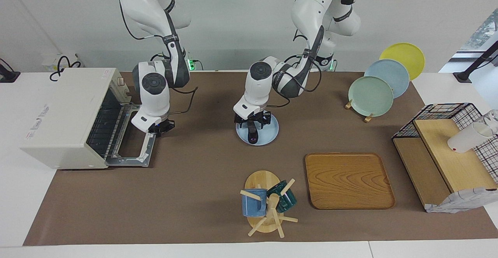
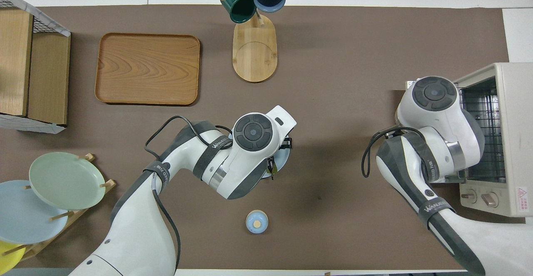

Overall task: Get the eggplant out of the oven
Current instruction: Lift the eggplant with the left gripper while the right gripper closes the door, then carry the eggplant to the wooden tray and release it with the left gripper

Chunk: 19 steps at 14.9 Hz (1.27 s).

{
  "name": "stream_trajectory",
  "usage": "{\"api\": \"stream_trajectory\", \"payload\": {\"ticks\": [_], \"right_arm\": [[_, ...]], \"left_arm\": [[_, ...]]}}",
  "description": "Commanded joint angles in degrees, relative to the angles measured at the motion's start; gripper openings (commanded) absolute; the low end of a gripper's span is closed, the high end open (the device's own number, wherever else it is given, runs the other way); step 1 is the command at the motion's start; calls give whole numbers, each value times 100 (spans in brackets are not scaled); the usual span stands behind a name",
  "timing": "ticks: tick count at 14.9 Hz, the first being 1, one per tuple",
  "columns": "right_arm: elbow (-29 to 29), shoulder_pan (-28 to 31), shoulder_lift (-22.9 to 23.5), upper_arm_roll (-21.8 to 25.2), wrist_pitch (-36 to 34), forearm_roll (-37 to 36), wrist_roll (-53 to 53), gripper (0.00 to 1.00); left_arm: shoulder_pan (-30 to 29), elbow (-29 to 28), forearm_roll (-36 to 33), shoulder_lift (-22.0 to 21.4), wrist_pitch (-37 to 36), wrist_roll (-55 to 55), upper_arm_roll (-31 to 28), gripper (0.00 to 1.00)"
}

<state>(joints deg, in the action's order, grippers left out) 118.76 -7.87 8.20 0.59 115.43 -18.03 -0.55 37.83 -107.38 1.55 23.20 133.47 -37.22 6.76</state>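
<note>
The dark purple eggplant (image 1: pixel 253 136) lies on a small light blue plate (image 1: pixel 272 131) near the table's middle. My left gripper (image 1: pixel 253 125) is just over it, fingers open on either side of the eggplant's upper end. In the overhead view the left wrist hides most of the plate (image 2: pixel 285 159) and the eggplant. The off-white oven (image 1: pixel 58 114) stands at the right arm's end of the table, its door (image 1: pixel 132 158) dropped open and its rack bare. My right gripper (image 1: pixel 158 127) hangs over the door's edge nearest the table's middle.
A mug tree (image 1: pixel 268 201) with a blue and a teal mug and a wooden tray (image 1: pixel 348 180) lie farther from the robots. A plate rack (image 1: pixel 373 94) and a wire basket shelf (image 1: pixel 447 149) are at the left arm's end. A small blue round object (image 2: pixel 256 222) sits near the robots.
</note>
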Motion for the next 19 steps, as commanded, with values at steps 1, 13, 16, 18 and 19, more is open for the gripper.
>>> {"api": "stream_trajectory", "payload": {"ticks": [1, 13, 16, 18, 19], "right_arm": [[-581, 373, -353, 170, -652, -122, -586, 0], [-1098, 1174, -1216, 178, -2003, 1038, -1694, 0], [-1925, 1095, -1058, 126, -2656, 1117, -1615, 0], [-2120, 1094, -979, 117, -2683, 1564, -1449, 0], [-2138, 1112, -970, 117, -2631, 1740, -1378, 0]], "left_arm": [[14, -2, -111, -44, 66, -92, -43, 71], [-942, 760, -102, -536, -1434, 389, -34, 0], [-1723, 1104, -119, -378, -1507, 1110, -34, 0], [-2181, 1464, -119, -159, -1586, 1619, -43, 0], [-2436, 1631, -119, -62, -1604, 1769, -43, 0]]}}
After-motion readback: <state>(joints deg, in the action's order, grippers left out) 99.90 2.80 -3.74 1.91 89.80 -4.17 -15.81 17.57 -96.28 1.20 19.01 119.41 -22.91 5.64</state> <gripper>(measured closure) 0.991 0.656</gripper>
